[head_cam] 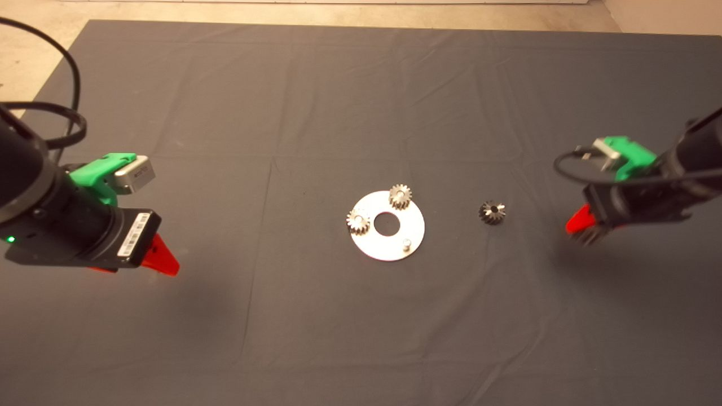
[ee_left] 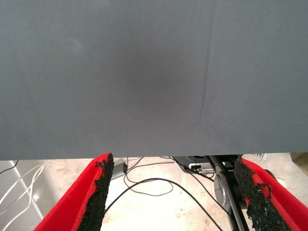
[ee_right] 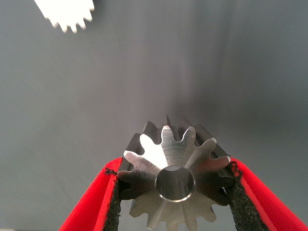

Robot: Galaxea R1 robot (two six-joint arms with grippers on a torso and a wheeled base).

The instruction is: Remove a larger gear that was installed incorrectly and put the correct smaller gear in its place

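Head view: one silver disc plate (head_cam: pixel 389 248) lies mid-mat (head_cam: pixel 316 101) on the bench, with one centre hole and one bare pin (head_cam: pixel 405 243). Two pale silver small gears sit on it, one (head_cam: pixel 400 197) at its far edge, one (head_cam: pixel 358 221) at its left edge. One smaller gear (head_cam: pixel 492 212), darker, lies flat on the mat to the right of the plate, apart from it. Right tool (head_cam: pixel 584 225) hovers right of that gear. Right wrist view: right tool clenched on one larger gear (ee_right: pixel 174 175), fingers (ee_right: pixel 240 192) pressing its toothed sides, held above the mat. Left tool (head_cam: pixel 161 258) hovers over the mat's left side; left wrist view shows its fingers (ee_left: pixel 94 197) spread, holding nothing.
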